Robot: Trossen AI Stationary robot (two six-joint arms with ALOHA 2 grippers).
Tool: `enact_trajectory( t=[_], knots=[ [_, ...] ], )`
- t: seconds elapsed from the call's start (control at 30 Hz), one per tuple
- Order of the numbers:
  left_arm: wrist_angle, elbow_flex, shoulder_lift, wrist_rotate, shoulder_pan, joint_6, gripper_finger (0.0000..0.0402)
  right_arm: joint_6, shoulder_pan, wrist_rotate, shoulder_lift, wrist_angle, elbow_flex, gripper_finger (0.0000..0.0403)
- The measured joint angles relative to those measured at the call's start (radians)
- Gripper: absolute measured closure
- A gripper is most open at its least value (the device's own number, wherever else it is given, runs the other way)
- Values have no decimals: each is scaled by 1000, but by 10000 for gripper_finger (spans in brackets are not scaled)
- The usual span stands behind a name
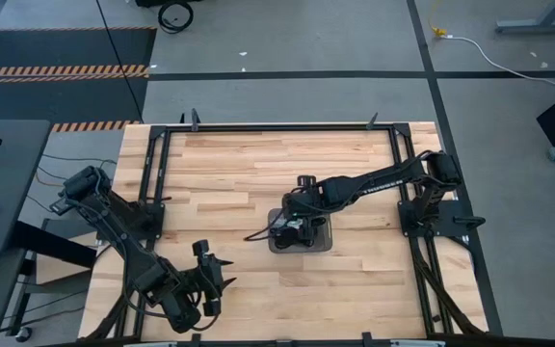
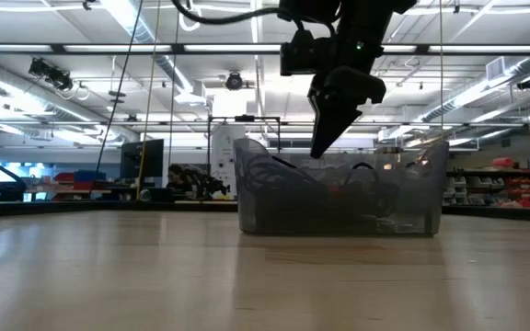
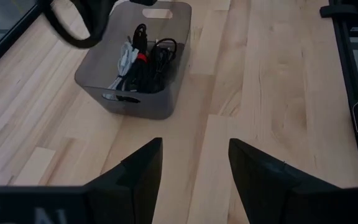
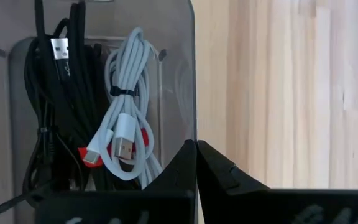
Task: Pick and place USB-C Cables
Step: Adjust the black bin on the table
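The USB-C Cables (image 4: 98,118) are all lying in the grey tray (image 3: 98,93), which sits near the middle of the worktop (image 1: 239,183). I can see black coils and a white coil (image 4: 126,106) packed close, side by side. Some have a bit of red on them.

I think these cables are light and soft. They will bend and flop when I lift them. The skin looks smooth, so a loose pinch could slip. The plugs at the ends are small and hard, and I would not squeeze those. I would grab a coil across its thick middle, where the strands are bunched. Because they lie so close, one could drag its neighbour along.

My right gripper (image 4: 196,163) hangs just above the tray, by its rim. Its two fingers are pressed together and it holds nothing.

My left gripper (image 3: 194,168) waits near the front left corner of the worktop, well apart from the tray. Its fingers are partly open and it holds nothing.
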Motion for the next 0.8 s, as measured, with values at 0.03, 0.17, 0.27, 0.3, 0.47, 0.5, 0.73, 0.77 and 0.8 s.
enact_trajectory(
  t=[0.03,0.17,0.27,0.3,0.47,0.5,0.73,0.77,0.8],
  knots=[
    [0,0,0,0,0,0,210,-4,-7,0,0,-4,0,395],
    [0,0,0,0,0,0,210,-68,-34,47,0,-1,0,395],
    [0,0,0,0,0,1,210,-94,-64,84,0,36,0,396],
    [0,0,0,0,0,1,210,-99,-75,80,0,49,0,396],
    [0,0,0,0,0,4,210,-97,-119,52,0,98,1,401],
    [0,0,0,0,0,4,210,-92,-124,50,0,98,1,401],
    [0,0,0,0,0,4,210,-105,-133,29,0,103,1,402],
    [0,0,0,0,0,3,210,-106,-132,27,2,110,1,402],
    [0,0,0,0,0,3,210,-107,-132,26,7,121,1,402]
  ],
)
